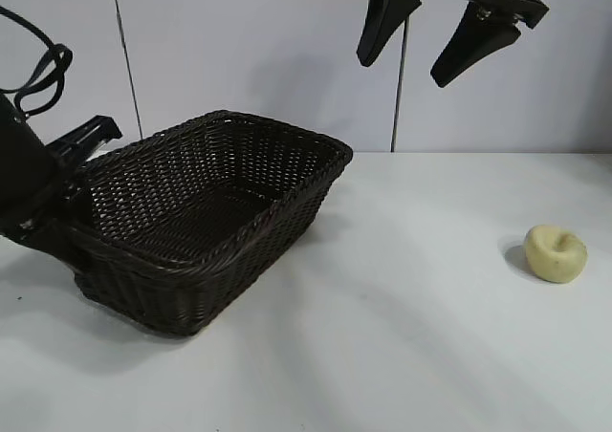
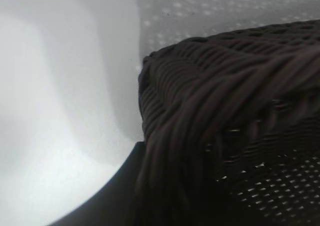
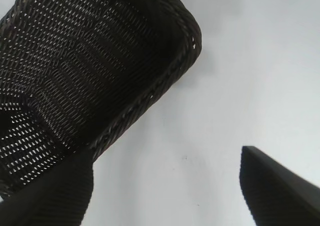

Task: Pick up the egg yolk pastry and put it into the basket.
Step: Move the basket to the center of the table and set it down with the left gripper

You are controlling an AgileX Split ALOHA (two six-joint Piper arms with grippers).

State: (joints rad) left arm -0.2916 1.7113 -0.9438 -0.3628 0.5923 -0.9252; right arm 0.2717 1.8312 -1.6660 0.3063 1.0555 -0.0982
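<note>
Right gripper (image 1: 438, 38) hangs high above the table, over the gap between the basket and the pastry, its two fingers spread wide and holding nothing; that posture reads as a staging position ahead of a reach for the pastry. The egg yolk pastry (image 1: 556, 253) lies alone on the bare white table (image 1: 402, 336) toward the right side, dimple uppermost, well apart from the basket and touched by neither arm, so the pick has not yet begun. The basket (image 1: 206, 224) sits toward the left side, open face up and nothing visible inside it, its long axis running diagonally across the table. The left gripper (image 1: 72, 212) is pressed in at the basket's left end wall; the left wrist view shows the braided rim (image 2: 215, 86) hard up against the camera and a dark finger edge beside it. The jaws appear narrowed onto the wicker, though the contact itself is hidden in every view, so a firm grip cannot be confirmed. The likely purpose is to shift the basket before the other arm picks up the pastry.
</note>
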